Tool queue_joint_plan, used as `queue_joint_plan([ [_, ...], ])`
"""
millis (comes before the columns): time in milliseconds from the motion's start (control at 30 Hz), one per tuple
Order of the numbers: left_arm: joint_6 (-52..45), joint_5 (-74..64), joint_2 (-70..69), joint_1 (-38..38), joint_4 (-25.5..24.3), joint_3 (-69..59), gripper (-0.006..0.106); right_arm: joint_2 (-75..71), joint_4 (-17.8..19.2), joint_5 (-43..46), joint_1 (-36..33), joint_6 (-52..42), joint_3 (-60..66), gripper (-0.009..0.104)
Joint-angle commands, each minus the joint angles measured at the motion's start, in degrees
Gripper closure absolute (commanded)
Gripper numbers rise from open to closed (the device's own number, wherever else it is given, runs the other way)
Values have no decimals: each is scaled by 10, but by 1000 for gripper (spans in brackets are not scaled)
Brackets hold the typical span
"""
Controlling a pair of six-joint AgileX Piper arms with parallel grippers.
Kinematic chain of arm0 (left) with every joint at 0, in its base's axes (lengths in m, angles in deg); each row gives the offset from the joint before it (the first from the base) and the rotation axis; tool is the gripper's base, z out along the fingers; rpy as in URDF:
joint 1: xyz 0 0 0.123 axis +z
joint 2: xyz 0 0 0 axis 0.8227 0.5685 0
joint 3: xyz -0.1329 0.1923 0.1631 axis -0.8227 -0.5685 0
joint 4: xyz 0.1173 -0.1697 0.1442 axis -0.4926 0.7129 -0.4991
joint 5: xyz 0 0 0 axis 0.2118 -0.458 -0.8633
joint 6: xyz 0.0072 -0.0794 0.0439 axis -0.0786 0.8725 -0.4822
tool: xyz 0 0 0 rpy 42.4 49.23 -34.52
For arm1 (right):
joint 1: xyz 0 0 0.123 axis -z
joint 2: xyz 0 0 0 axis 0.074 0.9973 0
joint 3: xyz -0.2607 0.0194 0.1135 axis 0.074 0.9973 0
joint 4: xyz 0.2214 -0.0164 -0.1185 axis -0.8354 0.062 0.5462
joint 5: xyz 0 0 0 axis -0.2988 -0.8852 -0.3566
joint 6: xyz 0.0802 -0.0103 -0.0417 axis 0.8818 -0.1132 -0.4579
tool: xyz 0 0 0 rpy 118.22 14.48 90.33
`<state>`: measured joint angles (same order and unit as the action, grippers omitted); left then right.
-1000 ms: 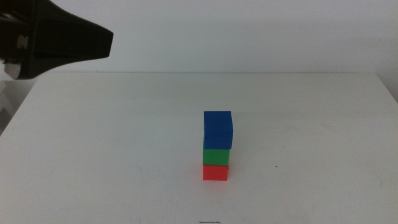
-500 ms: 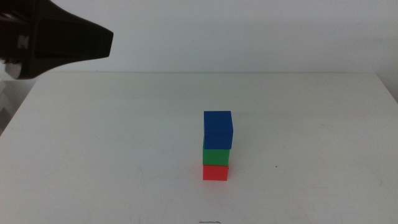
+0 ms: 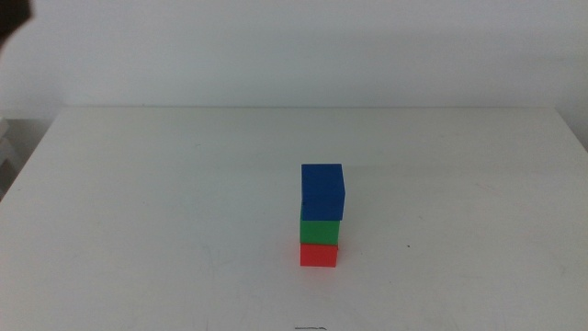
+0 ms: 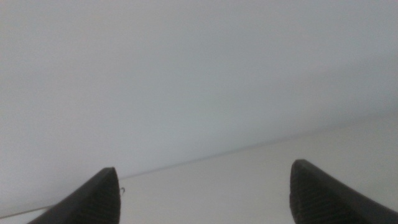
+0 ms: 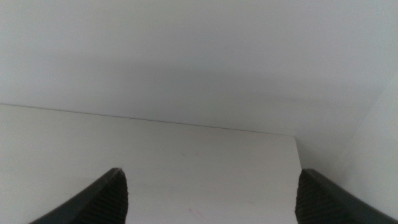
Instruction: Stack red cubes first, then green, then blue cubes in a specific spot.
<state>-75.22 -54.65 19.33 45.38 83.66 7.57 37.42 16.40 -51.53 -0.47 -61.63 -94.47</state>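
- Left tool (image 4: 202,193): jaws spread wide apart, nothing between them. Wrist view shows only bare tabletop and wall. In the middle view just a dark sliver shows at the top-left corner, presumably this arm.
- Right tool (image 5: 208,196): jaws likewise wide apart and empty, facing the tabletop's far edge and wall. Out of the middle view.
- Tabletop (image 3: 165,211): plain white, no mark for the target spot.
- Stack, right of centre:
  - red cube (image 3: 319,255) at the bottom, resting on the tabletop;
  - green cube (image 3: 319,231) on the red;
  - blue cube (image 3: 322,191) on top.
  - Order matches the task; it looks complete.
- Risks, as judged:
  - Blue cube appears to overhang the green slightly toward the right. The offset may be partly perspective, but a knock to the tabletop could tip it.
  - The column is narrow and three high, so any arm sweeping back across at cube height would topple it.
  - No tool is near the stack, so nothing would catch a falling cube.
- Change from the earlier frames:
  - Left arm, a large dark mass at upper left a second ago and half a second ago, has withdrawn almost entirely from the middle view.
  - All three cubes sit where they were.
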Motion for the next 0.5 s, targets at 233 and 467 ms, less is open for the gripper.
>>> queue_joint_plan([
  [233, 93, 64, -66, 76, -27, -60, 7, -4, -5, 40, 5, -7, -12, 20],
  [467, 93, 61, -119, 124, -25, -100, 7, -4, -5, 40, 5, -7, -12, 20],
])
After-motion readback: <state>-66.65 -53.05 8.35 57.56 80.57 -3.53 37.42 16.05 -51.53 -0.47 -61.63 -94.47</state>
